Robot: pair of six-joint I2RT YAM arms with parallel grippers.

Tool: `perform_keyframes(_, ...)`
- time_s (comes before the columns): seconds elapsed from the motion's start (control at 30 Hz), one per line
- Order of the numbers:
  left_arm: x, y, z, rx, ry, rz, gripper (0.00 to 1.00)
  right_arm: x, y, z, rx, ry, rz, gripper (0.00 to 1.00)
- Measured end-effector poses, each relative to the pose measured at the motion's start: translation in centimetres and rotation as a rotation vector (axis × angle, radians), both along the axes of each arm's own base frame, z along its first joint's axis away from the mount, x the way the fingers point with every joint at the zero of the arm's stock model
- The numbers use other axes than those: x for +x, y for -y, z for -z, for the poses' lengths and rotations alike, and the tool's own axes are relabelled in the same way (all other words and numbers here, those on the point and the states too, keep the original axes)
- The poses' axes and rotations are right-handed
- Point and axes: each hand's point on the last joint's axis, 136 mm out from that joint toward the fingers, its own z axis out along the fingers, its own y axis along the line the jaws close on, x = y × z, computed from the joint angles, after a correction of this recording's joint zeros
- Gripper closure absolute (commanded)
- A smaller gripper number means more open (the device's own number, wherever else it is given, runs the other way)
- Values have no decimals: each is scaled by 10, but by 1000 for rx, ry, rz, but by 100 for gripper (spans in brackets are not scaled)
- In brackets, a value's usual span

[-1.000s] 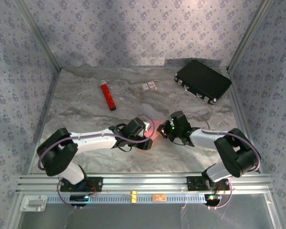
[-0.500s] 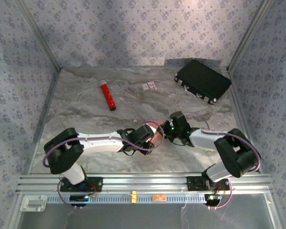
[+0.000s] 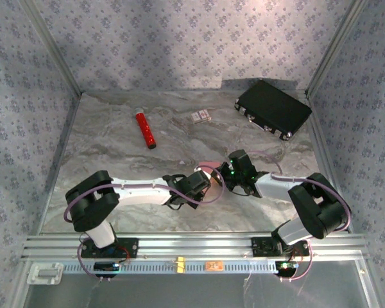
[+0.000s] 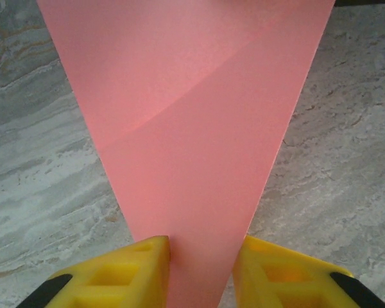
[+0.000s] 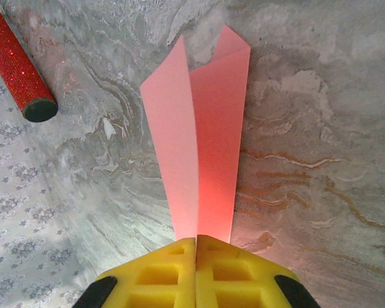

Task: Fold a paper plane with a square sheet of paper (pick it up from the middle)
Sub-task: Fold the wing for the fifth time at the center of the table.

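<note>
Right hand point(image 5: 196, 245) clamps the folded paper point(image 5: 208, 141). Left hand point(image 4: 201, 250) has its fingers apart, the paper's tip between them.

The right gripper point(image 5: 196, 247) is pinching the pink paper plane point(image 5: 202, 141) between closed yellow fingers point(image 5: 154, 273), its flaps fanning ahead, a red cylinder point(image 5: 16, 61) lying far ahead-left.
</note>
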Motion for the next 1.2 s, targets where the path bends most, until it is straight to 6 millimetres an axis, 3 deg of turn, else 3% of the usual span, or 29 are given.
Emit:
perform_keyframes(0.47, -1, 2, -1, 9, 22, 20, 71, 0, 0, -1, 2, 0, 2, 93)
perform_keyframes(1.2, -1, 5, -8, 30, 87, 25, 63, 0, 0, -1, 14, -14, 18, 93)
